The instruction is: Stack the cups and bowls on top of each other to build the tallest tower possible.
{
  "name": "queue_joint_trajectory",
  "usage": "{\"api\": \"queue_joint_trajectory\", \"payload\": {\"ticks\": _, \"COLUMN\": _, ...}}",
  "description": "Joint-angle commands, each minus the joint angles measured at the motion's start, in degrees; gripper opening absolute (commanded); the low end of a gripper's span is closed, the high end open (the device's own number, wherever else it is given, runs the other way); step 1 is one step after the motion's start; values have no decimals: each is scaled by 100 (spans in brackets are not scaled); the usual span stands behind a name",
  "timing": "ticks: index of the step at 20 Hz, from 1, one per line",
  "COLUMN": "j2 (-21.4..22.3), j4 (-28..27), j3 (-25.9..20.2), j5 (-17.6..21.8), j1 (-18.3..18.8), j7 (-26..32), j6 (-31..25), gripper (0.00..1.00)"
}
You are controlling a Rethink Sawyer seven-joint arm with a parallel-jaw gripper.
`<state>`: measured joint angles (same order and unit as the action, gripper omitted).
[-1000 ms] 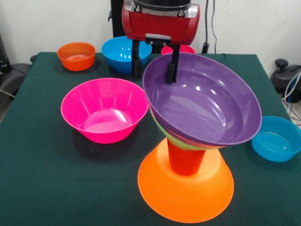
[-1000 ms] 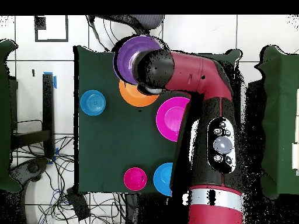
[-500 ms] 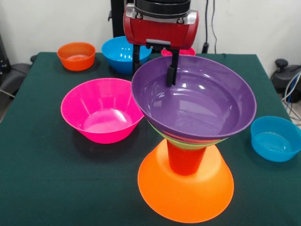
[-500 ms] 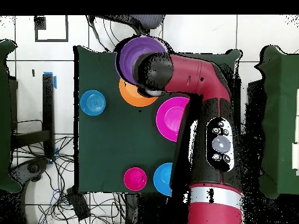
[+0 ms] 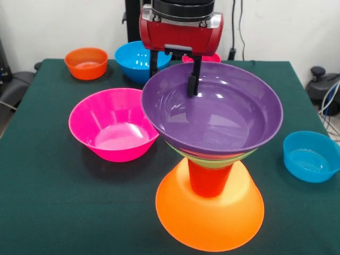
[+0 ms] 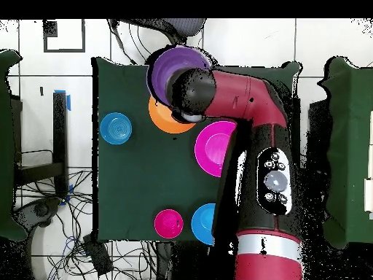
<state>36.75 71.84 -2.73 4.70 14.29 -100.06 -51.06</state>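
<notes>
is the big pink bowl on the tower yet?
No, the pink bowl sits rim-up on the table beside the tower, whose top piece is the purple bowl.

A dark green cloth (image 5: 64, 212) is covering the table, lying smooth across the middle of the front view. A white wall (image 5: 297, 26) is standing behind it along the top, with black cables (image 5: 237, 26) hanging down at upper centre. At the far right edge, grey cords (image 5: 329, 95) are trailing. In the overhead view, white floor tiles (image 6: 76, 40) are showing at upper left, and a tangle of wires (image 6: 65, 226) is lying at lower left.
</notes>
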Motion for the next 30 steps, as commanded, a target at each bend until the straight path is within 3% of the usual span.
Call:
{"api": "queue_joint_trajectory", "payload": {"ticks": 1, "j2": -89, "j4": 595, "j3": -156, "j5": 428, "j1": 6, "j7": 132, "j6": 73, "gripper": 100}}
{"api": "queue_joint_trajectory", "payload": {"ticks": 11, "j2": 151, "j4": 720, "j3": -105, "j5": 425, "j1": -29, "j7": 177, "j6": -156, "gripper": 100}}
{"api": "queue_joint_trajectory", "payload": {"ticks": 25, "j2": 693, "j4": 522, "j3": -5, "j5": 346, "j1": -176, "j7": 210, "j6": -1115, "gripper": 100}}
{"api": "queue_joint_trajectory", "payload": {"ticks": 30, "j2": 539, "j4": 383, "j3": -20, "j5": 384, "j1": -234, "j7": 53, "j6": -1092, "gripper": 100}}
